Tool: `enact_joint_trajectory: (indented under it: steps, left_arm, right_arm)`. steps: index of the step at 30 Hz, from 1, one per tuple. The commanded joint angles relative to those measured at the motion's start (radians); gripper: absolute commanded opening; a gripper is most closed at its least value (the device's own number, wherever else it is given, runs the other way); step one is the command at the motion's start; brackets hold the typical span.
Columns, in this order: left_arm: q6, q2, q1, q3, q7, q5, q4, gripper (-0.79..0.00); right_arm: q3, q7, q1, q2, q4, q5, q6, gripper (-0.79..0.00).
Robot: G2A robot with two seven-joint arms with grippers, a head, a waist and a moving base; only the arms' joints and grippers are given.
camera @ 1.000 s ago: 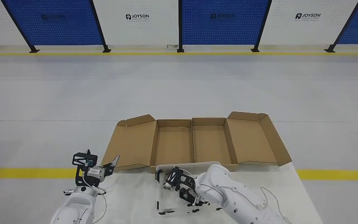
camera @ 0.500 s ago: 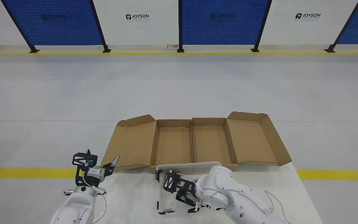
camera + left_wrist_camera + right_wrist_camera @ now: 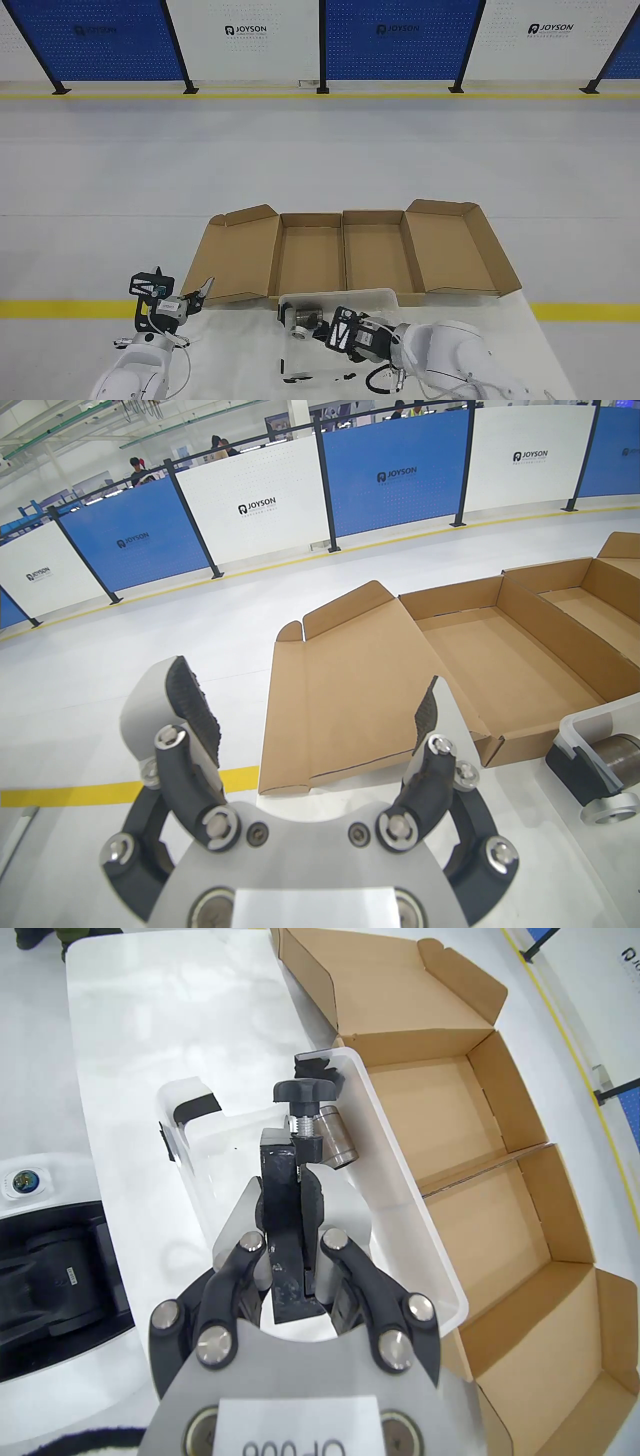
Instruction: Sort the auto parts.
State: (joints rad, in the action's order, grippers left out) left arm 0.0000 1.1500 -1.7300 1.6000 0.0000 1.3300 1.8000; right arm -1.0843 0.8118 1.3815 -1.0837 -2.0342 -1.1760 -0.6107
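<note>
My right gripper [image 3: 289, 1188] is shut on a black clamp block [image 3: 285, 1228] with a threaded screw and a black knob [image 3: 305, 1090]. It holds the block above the clear plastic tray [image 3: 425, 1228]. A short metal cylinder [image 3: 337, 1143] lies in the tray beside the knob. In the top view the right gripper [image 3: 335, 327] is over the tray [image 3: 340, 294], in front of the cardboard box. My left gripper [image 3: 305, 685] is open and holds nothing, to the left of the box's flap [image 3: 345, 700]; from above it [image 3: 197, 290] sits at the table's left edge.
A long cardboard box [image 3: 310, 262] with two open compartments and spread side flaps lies along the table's far edge, just behind the tray. Black foam strips [image 3: 192, 1108] stick to the tray's corners. The tray's corner and the cylinder [image 3: 617, 752] lie to the right of the left gripper.
The right arm has drawn back to the right and its wrist has turned, with the black clamp block in the gripper. The left arm has not moved.
</note>
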Motion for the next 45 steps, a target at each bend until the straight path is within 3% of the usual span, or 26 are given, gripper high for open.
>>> enact_joint_trajectory:
  steps: [1,12,16,21,25,33,39,45]
  left_arm:
    - [0.000,0.000,0.000,0.000,0.000,0.000,0.000,0.000]
    - [0.000,0.000,0.000,0.000,0.000,0.000,0.000,0.000]
    - [0.000,0.000,0.000,0.000,0.000,0.000,0.000,0.000]
    - [0.000,0.000,0.000,0.000,0.000,0.000,0.000,0.000]
    - [0.000,0.000,0.000,0.000,0.000,0.000,0.000,0.000]
    - [0.000,0.000,0.000,0.000,0.000,0.000,0.000,0.000]
    - [0.000,0.000,0.000,0.000,0.000,0.000,0.000,0.000]
    - [0.000,0.000,0.000,0.000,0.000,0.000,0.000,0.000]
  right_arm:
    - [-0.035,-0.037,0.036,0.007,-0.012,-0.002,-0.010,-0.785]
    - [-0.023,-0.058,0.042,0.009,0.014,0.008,-0.044,-0.785]
    - [-0.140,-0.235,0.065,0.017,-0.030,0.181,-0.071,-0.785]
    - [-0.325,-0.310,0.103,0.034,-0.114,0.299,-0.072,-0.785]
    - [-0.380,-0.283,0.063,0.035,-0.091,0.294,0.067,-0.785]
    - [-0.189,-0.099,-0.290,0.004,0.272,0.326,0.285,-0.785]
    - [0.019,-0.064,-0.503,-0.047,0.582,0.317,0.371,-0.785]
    - [0.184,-0.067,-0.646,-0.104,0.822,0.212,0.510,-0.785]
